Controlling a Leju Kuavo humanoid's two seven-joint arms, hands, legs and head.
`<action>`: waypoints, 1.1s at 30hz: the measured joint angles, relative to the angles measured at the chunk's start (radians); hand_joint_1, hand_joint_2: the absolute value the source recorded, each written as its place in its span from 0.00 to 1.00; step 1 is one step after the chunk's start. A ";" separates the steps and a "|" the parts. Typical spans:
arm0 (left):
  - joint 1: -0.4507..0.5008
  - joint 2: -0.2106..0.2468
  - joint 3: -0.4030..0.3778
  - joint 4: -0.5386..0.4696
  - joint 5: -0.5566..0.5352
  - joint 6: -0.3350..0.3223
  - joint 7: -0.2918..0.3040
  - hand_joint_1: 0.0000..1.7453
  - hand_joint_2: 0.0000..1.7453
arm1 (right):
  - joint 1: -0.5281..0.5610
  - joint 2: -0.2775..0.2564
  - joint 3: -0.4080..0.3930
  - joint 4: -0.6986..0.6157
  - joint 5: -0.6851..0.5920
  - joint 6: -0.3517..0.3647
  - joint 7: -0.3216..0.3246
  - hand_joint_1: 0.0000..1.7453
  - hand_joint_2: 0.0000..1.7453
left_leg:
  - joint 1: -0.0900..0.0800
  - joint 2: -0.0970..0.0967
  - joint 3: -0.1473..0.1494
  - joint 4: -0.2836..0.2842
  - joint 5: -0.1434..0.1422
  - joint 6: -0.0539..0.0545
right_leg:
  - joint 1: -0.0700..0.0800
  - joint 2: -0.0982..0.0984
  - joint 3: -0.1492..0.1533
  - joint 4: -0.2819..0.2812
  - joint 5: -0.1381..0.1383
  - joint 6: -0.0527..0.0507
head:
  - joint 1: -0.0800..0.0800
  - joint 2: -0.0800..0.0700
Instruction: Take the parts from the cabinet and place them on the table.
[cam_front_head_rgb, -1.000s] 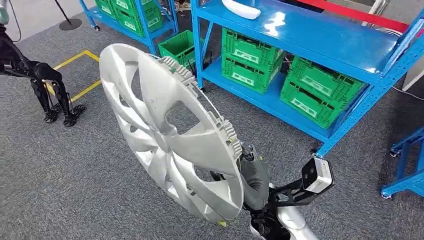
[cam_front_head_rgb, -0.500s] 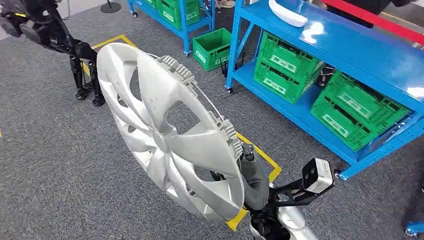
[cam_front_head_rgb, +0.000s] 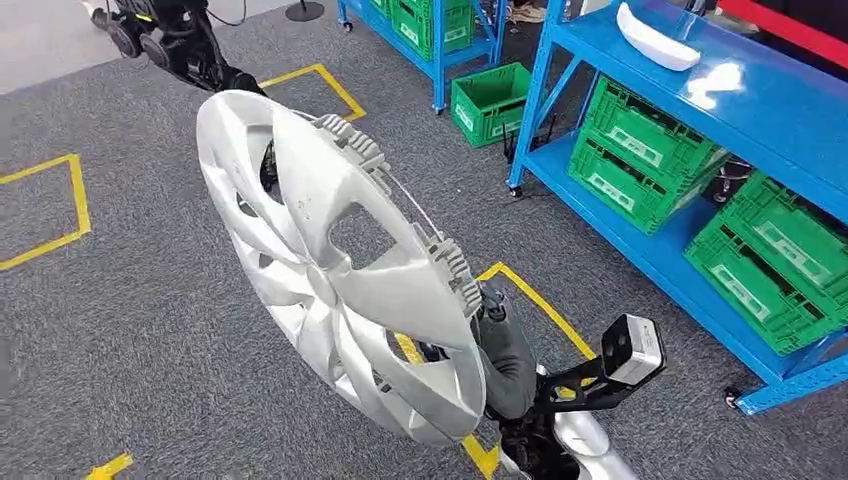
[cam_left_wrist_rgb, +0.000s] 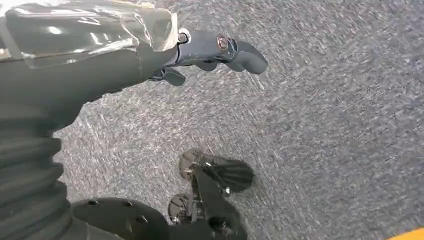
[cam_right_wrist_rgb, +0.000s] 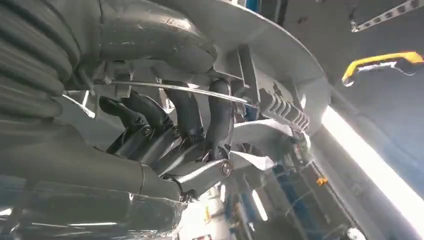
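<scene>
The right hand holds the silver wheel cover tilted above the grey carpet, fingers hooked through it, while the left hand hangs with its fingers apart, holding nothing.

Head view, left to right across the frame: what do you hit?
Yellow floor tape outline → silver wheel cover held up on edge → right robot hand gripping its rim → wrist camera → green crates on the blue shelving.
</scene>
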 joint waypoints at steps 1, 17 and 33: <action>-0.001 -0.002 0.000 0.000 0.000 0.000 0.000 0.00 1.00 | 0.000 0.000 0.000 0.000 0.000 0.000 0.000 1.00 1.00 | 0.002 0.008 -0.044 0.089 -0.034 -0.002 | 0.003 -0.015 0.000 0.000 -0.002 -0.003 | 0.000 0.000; -0.011 0.001 -0.008 0.000 -0.011 -0.014 0.016 0.00 1.00 | -0.022 0.002 0.004 0.015 -0.003 0.003 -0.001 1.00 1.00 | -0.007 -0.019 0.097 -0.197 0.106 0.053 | 0.012 0.010 -0.144 0.324 -0.149 0.014 | 0.007 0.000; -0.015 0.004 -0.025 -0.001 -0.021 -0.014 0.031 0.00 1.00 | -0.056 0.013 0.015 0.055 -0.003 0.003 -0.003 1.00 1.00 | 0.004 0.007 -0.086 0.163 -0.047 -0.005 | 0.010 -0.028 -0.020 0.020 0.002 -0.011 | 0.001 0.000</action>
